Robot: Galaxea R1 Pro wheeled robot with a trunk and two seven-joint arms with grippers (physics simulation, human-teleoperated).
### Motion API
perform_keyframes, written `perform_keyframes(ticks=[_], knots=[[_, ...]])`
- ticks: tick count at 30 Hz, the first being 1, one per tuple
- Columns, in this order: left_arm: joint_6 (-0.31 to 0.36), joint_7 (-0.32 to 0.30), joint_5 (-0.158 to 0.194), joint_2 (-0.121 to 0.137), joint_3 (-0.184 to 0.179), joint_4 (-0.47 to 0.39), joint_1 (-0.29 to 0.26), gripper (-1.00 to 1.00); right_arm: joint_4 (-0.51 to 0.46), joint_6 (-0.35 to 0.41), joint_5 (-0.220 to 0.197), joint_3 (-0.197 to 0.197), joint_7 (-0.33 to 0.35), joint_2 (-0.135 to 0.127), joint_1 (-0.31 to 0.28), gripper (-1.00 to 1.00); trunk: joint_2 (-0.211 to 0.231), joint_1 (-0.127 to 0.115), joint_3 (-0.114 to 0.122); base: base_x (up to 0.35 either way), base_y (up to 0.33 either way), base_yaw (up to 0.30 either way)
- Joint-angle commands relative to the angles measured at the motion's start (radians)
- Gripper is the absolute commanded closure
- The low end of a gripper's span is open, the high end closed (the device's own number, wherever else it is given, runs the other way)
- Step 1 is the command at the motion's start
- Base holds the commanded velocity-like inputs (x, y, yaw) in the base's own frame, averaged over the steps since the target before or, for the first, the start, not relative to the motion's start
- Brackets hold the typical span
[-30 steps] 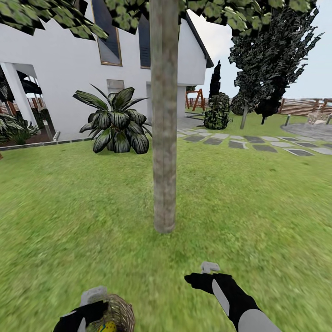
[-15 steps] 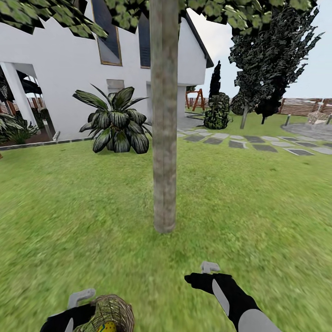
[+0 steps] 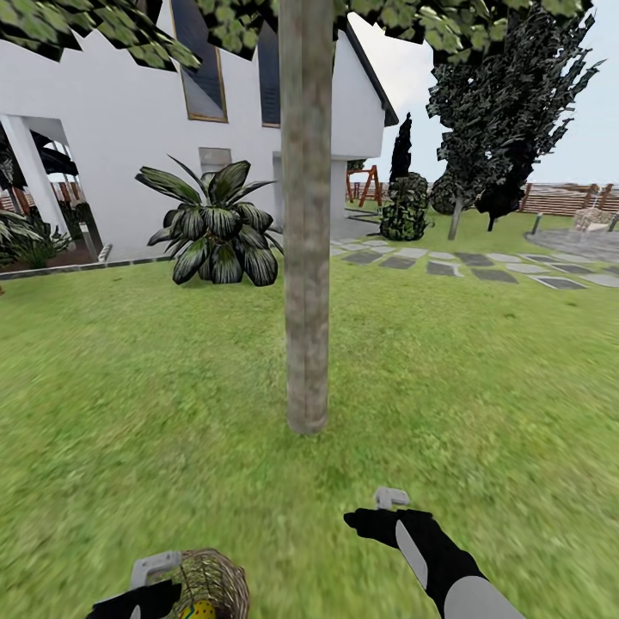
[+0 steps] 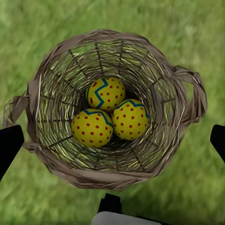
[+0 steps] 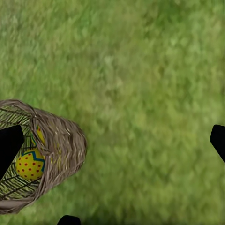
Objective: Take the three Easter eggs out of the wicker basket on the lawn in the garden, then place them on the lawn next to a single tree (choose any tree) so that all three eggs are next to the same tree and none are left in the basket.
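A wicker basket (image 4: pixel 110 110) stands on the lawn (image 3: pixel 481 378) at the robot's near left, with three Easter eggs (image 4: pixel 110 114) clustered touching at its bottom. The left gripper (image 4: pixel 112 140) hangs directly above it, jaws spread wide on either side of the rim, holding nothing. The right gripper (image 5: pixel 112 140) hovers over bare grass just beside the basket, jaws also wide and empty. Ahead rises the tree (image 3: pixel 306 215), its straight trunk mottled grey-brown. Farther off are a broad-leaved plant (image 3: pixel 215 228), a stepping-stone path (image 3: pixel 481 266) and a white house (image 3: pixel 129 129).

home garden: lawn (image 3: pixel 129 387), tree (image 3: pixel 306 258), white house (image 3: pixel 112 129).
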Motion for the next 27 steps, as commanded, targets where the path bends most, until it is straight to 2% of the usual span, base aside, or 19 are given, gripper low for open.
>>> perform_keyframes(ticks=[1,7,14,19,27], knots=[[0.004,0.002,-0.001,0.0,0.001,0.001,-0.001,-1.0,-0.002,0.006,-0.007,-0.006,0.002,0.001,0.0,-1.0,-0.009,0.004,-0.005,0.0,0.0,0.0],[-0.007,0.001,-0.002,0.001,0.0,0.034,-0.011,-1.0,-0.002,-0.044,-0.008,-0.006,0.002,0.0,0.001,-1.0,-0.051,0.027,-0.024,0.0,0.0,0.0],[-0.056,0.001,-0.001,0.016,0.0,0.162,-0.082,-1.0,-0.001,-0.07,-0.009,-0.005,0.001,0.001,0.001,-1.0,-0.1,0.054,-0.046,0.0,0.0,0.0],[-0.05,0.003,0.0,0.03,0.0,0.182,-0.113,-1.0,-0.001,-0.071,-0.008,-0.005,0.002,0.001,0.001,-1.0,-0.135,0.073,-0.061,0.0,0.0,0.0],[-0.041,0.004,-0.006,0.036,0.0,0.203,-0.172,-1.0,-0.001,-0.072,-0.008,-0.006,0.002,0.001,0.001,-1.0,-0.191,0.104,-0.086,0.0,0.0,0.0]])
